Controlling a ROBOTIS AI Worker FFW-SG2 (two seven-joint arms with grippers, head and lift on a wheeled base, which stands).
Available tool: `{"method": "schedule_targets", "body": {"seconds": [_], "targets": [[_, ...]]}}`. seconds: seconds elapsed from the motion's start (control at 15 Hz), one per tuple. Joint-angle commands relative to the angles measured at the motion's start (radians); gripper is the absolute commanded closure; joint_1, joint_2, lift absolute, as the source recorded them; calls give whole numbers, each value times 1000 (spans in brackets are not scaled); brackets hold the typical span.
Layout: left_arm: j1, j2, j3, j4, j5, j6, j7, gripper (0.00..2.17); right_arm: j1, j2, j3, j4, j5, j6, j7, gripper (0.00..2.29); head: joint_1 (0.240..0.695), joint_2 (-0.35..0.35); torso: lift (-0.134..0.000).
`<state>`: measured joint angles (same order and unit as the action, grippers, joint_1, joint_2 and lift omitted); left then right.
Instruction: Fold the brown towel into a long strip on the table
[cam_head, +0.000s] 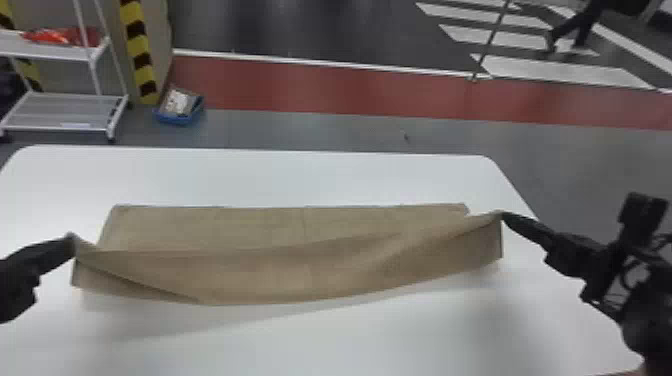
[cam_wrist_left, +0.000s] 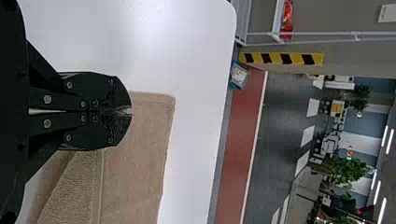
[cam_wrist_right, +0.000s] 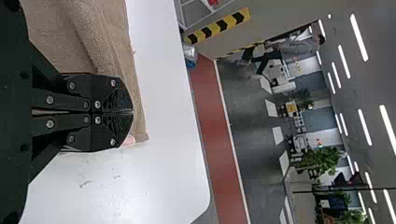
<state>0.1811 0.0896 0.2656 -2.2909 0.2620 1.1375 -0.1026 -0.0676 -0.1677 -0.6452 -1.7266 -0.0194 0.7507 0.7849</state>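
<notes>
The brown towel (cam_head: 300, 270) lies crosswise on the white table, its far part flat and its near edge lifted between the two grippers, sagging in the middle. At the towel's left end my left gripper (cam_head: 73, 240) is shut on a raised corner; in the left wrist view the left gripper (cam_wrist_left: 130, 111) has its fingertips together above the cloth (cam_wrist_left: 135, 168). My right gripper (cam_head: 502, 216) is shut on the raised corner at the right end; in the right wrist view the right gripper (cam_wrist_right: 132, 112) is closed over the towel (cam_wrist_right: 70, 37), near its end.
The white table (cam_head: 250, 175) has bare surface beyond the towel and in front of it. Off the table stand a white shelf cart (cam_head: 65, 112) and a blue bin (cam_head: 179, 117) on the floor at the back left. A person walks far behind.
</notes>
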Motion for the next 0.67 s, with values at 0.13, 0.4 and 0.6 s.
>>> {"method": "schedule_targets", "body": {"seconds": [0.13,0.4,0.6], "targets": [[-178,7,-69,209,-90,-31,23,1733,-143,-32,72,214,73,-33,-36,1541,695,-178,-123],[-278,24,-108,358,-122,-92,37,1727,-198,-42,91,305,87,-70,-70,1541,695,-161,-123],[-287,24,-100,363,-118,-95,37,1727,-219,-46,82,315,81,-67,-70,1541,695,-155,-123]]}}
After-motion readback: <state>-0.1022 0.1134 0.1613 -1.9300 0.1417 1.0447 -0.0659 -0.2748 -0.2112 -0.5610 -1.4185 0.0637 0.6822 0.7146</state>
